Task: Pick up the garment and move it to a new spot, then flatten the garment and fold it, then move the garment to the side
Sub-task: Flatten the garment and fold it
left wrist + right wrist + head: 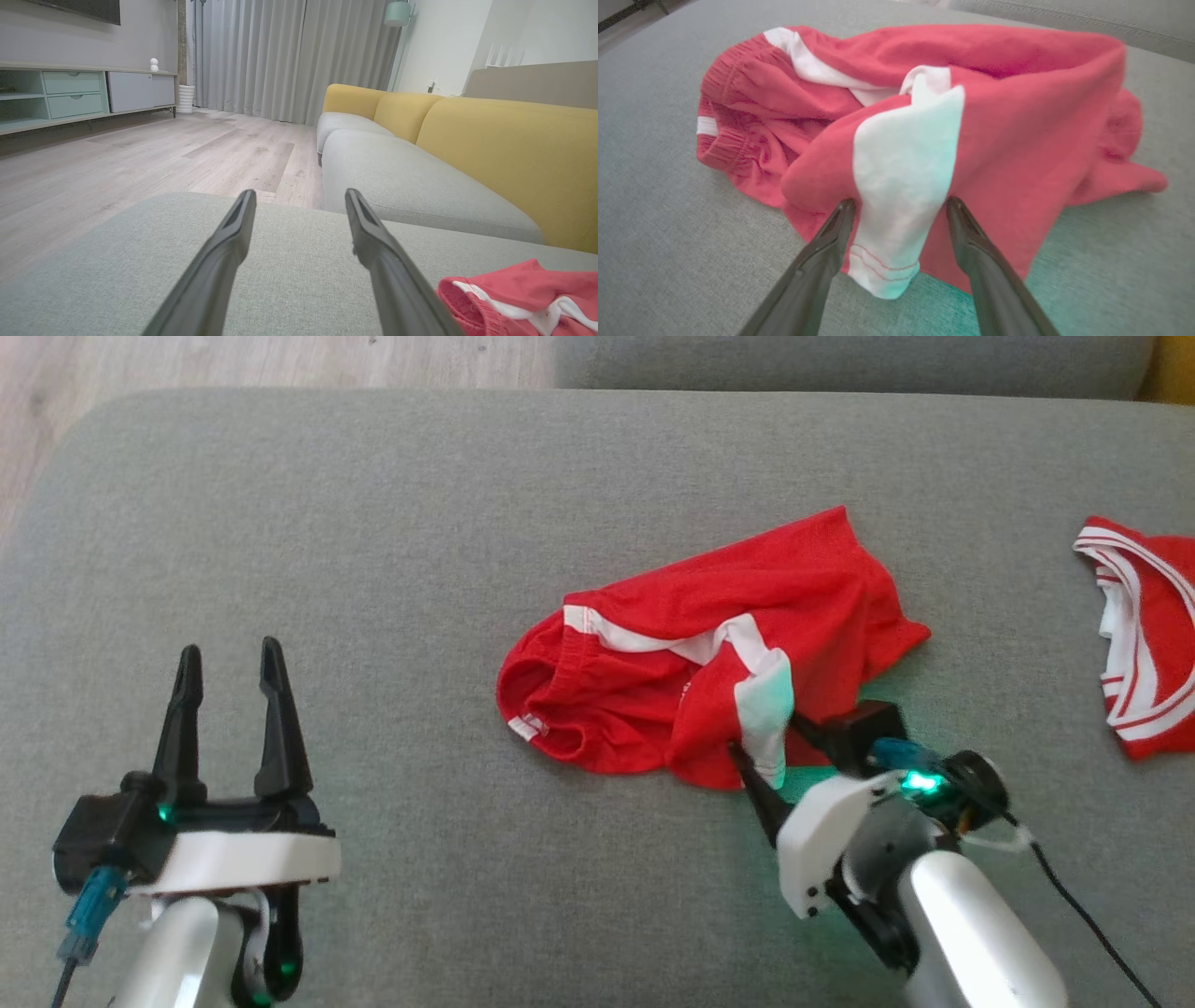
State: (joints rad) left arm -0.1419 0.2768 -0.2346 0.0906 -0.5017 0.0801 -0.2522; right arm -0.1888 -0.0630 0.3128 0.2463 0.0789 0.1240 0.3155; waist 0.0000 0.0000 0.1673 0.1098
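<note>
The garment (pixel 709 644) is a pair of red shorts with white stripes, lying crumpled on the grey sofa cushion (pixel 373 569) right of centre. My right gripper (pixel 770 739) stands open at its near edge. In the right wrist view the two fingers straddle a white panel of the garment (pixel 994 116), and the right gripper (pixel 900 201) has not closed on the cloth. My left gripper (pixel 231 651) is open and holds nothing at the lower left, well clear of the shorts. The left wrist view has the left gripper (pixel 301 193) above bare cushion, with the garment (pixel 523 298) at its lower right.
A second red and white garment (pixel 1148 635) lies at the cushion's right edge. A yellow sofa backrest (pixel 504 149) runs along the right of the left wrist view. Wooden floor (pixel 233 359) lies beyond the cushion's far left corner. A black cable (pixel 1083 915) trails from my right wrist.
</note>
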